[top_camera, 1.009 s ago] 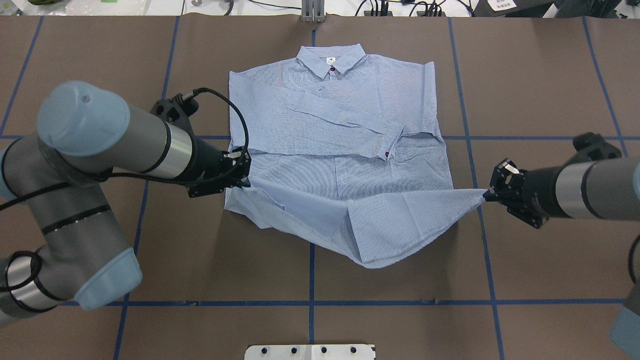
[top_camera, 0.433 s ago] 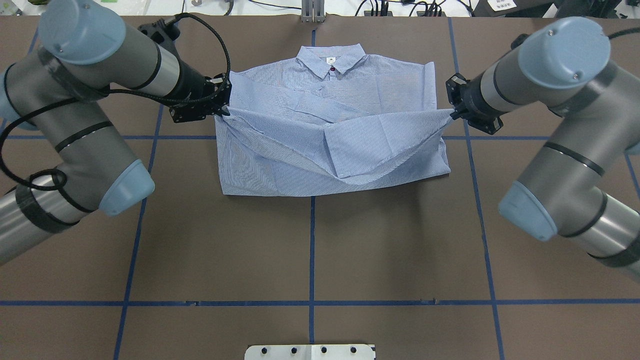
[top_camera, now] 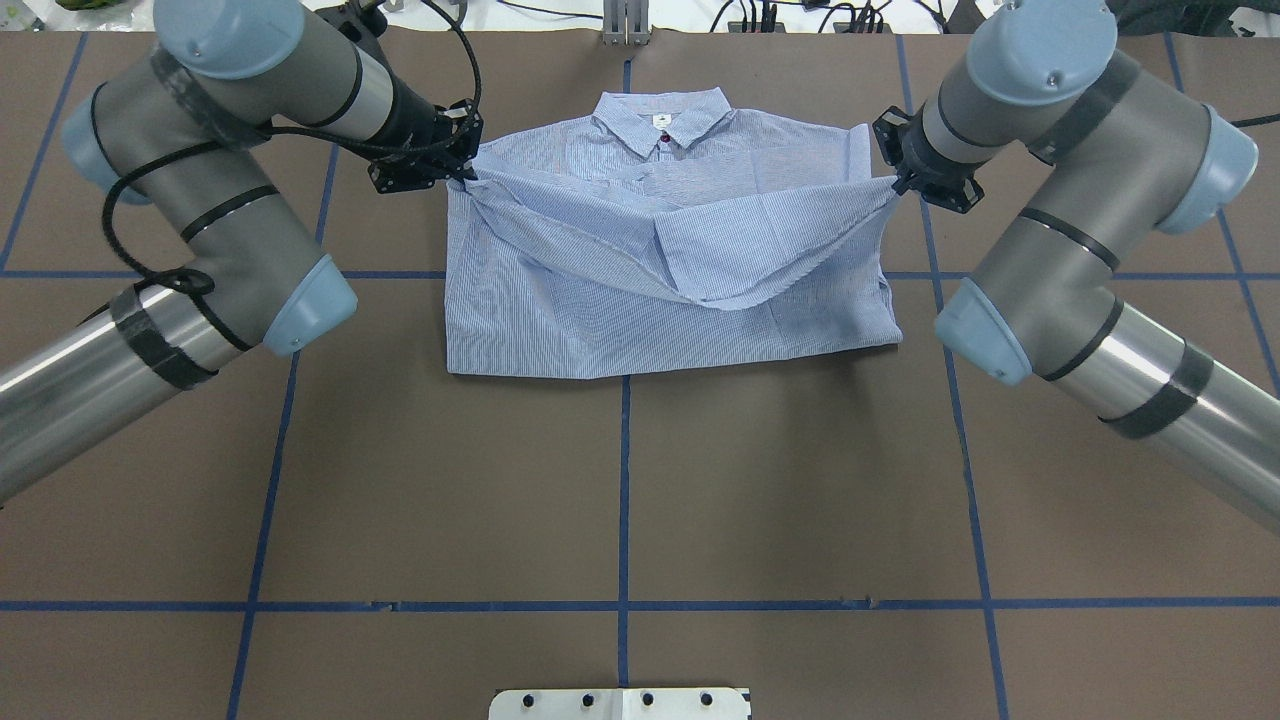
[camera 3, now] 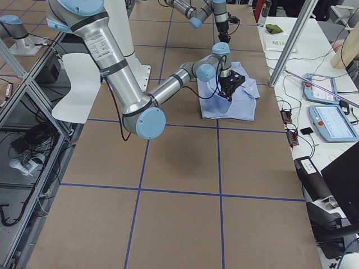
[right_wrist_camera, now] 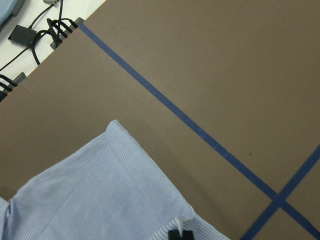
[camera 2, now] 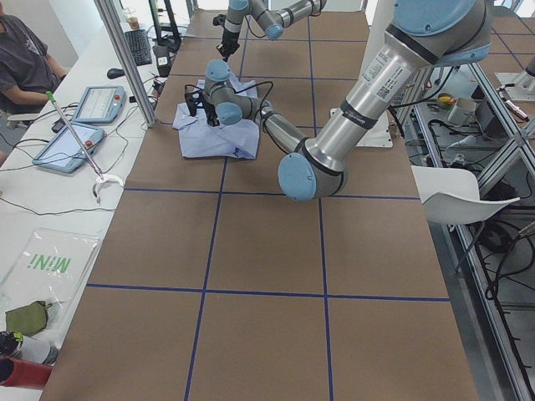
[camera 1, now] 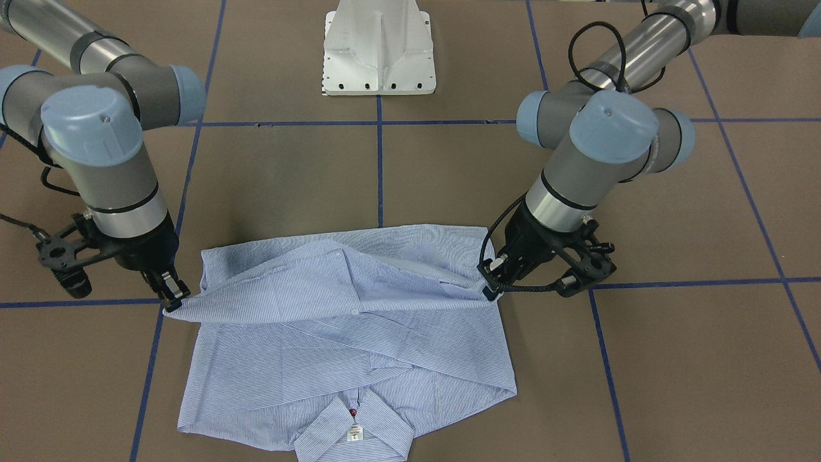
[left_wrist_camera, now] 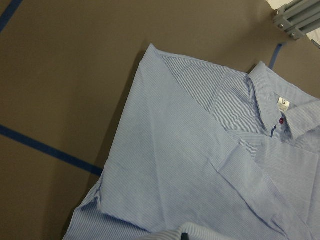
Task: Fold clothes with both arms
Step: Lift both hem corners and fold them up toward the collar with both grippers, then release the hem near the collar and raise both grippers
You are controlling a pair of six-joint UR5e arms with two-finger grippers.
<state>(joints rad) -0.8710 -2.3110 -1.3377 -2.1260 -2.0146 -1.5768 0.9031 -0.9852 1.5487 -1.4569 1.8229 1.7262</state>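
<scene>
Overhead exterior shows the left gripper point(top_camera: 463, 175) and right gripper point(top_camera: 898, 186) each clamped on a hem corner of the shirt point(top_camera: 620, 320), one either side of the collar point(top_camera: 660, 112). Exterior front-facing adds height: the hem hangs above the shirt body on the table point(camera 1: 385, 173).

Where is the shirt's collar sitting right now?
In the overhead view the collar lies flat at the shirt's far end, top centre, by the centre blue tape line and near the grey post.

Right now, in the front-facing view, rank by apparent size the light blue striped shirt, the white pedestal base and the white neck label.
1. light blue striped shirt
2. white pedestal base
3. white neck label
</scene>
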